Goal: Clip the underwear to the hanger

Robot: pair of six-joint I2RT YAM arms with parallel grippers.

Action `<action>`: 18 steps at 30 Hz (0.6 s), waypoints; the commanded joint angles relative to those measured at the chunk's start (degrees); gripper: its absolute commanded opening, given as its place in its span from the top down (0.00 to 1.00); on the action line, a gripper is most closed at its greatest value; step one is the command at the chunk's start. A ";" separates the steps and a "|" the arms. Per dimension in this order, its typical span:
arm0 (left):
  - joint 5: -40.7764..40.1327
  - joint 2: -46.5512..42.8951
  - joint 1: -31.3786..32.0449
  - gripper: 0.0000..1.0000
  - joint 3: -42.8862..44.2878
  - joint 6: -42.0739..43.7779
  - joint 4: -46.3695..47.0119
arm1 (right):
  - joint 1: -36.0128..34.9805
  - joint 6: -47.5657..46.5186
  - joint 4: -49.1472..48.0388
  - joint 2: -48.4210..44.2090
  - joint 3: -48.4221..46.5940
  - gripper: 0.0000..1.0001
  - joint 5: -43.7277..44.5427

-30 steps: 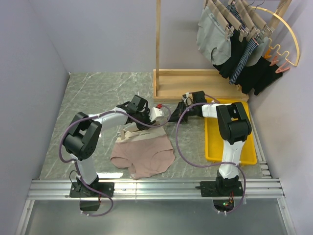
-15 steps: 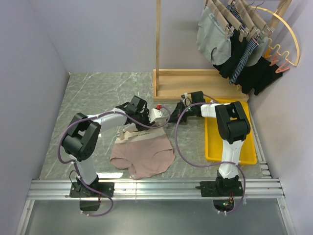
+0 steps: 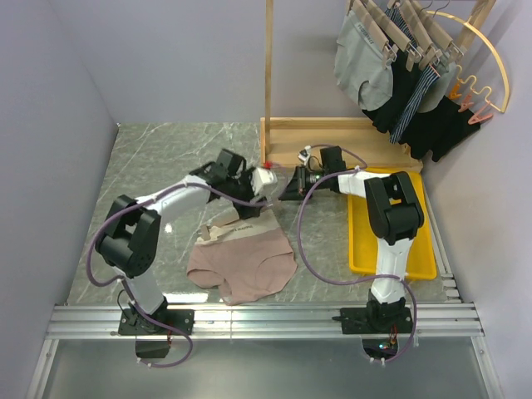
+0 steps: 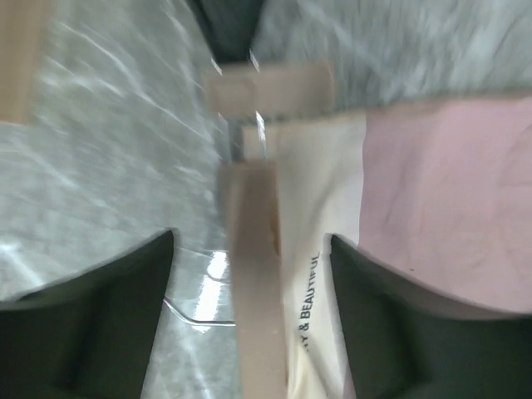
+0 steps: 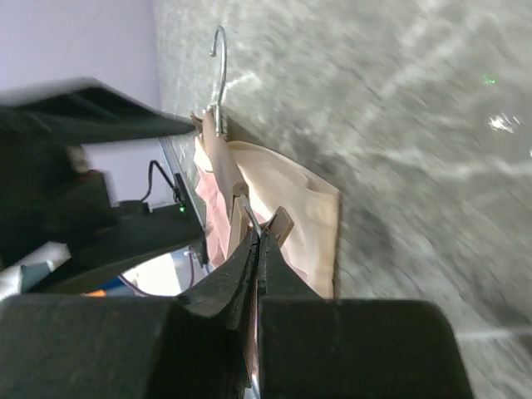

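The underwear (image 3: 243, 264), dusty-pink with a cream lettered waistband (image 4: 309, 249), lies flat on the marble table. The hanger (image 4: 253, 274), a light-wood bar, lies along the waistband, with a wooden clip (image 4: 268, 87) at its end and its metal hook (image 5: 219, 50) pointing away from the cloth. My left gripper (image 3: 258, 198) hovers open above the bar, with a dark finger (image 4: 91, 320) on either side and touching nothing. Just to its right, my right gripper (image 3: 284, 194) is shut, and its closed tips (image 5: 259, 243) sit right at the end clip (image 5: 280, 224).
A wooden rack base (image 3: 332, 137) and its post (image 3: 268, 75) stand behind the grippers. Clothes on hangers (image 3: 391, 66) and a gold arch with pink clips (image 3: 490, 79) hang at the upper right. The right arm reaches over a yellow tray (image 3: 366, 249).
The left gripper has opened wide and risen straight up from the hanger. The right gripper has closed fully and its arm has shifted slightly farther back.
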State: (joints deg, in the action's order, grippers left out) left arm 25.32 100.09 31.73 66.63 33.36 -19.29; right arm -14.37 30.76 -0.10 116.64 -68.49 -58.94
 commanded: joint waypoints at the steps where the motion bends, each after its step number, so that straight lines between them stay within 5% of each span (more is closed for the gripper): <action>1: 8.67 -4.12 -3.86 0.17 8.31 -3.48 -4.77 | -0.75 -4.13 -2.01 -2.03 -3.58 1.00 -2.50; 3: 12.72 -4.21 -5.88 0.01 10.96 -5.14 -7.24 | -0.83 -5.44 -1.84 -2.29 -4.19 1.00 -3.02; 18: 40.50 8.01 -14.85 0.07 27.93 -17.72 -18.50 | -4.79 -34.96 8.45 -11.25 -5.17 1.00 2.68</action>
State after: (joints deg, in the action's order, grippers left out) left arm 56.40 106.13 17.02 92.23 18.74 -34.09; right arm -17.82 6.13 7.22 110.65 -72.99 -57.78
